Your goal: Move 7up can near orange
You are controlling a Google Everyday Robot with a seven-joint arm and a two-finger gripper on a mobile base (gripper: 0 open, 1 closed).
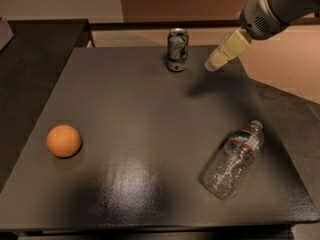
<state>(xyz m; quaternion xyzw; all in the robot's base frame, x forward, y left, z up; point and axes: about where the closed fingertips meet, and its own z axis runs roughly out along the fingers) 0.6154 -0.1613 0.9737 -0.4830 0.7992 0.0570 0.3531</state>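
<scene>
The 7up can stands upright near the far edge of the dark table, silvery with green markings and a pull-tab top. The orange lies at the table's left side, far from the can. My gripper hangs above the table's far right part, a short way to the right of the can and not touching it. It holds nothing that I can see.
A clear crinkled plastic bottle lies on its side at the right front of the table. A darker counter adjoins the table on the left. The floor drops away past the right edge.
</scene>
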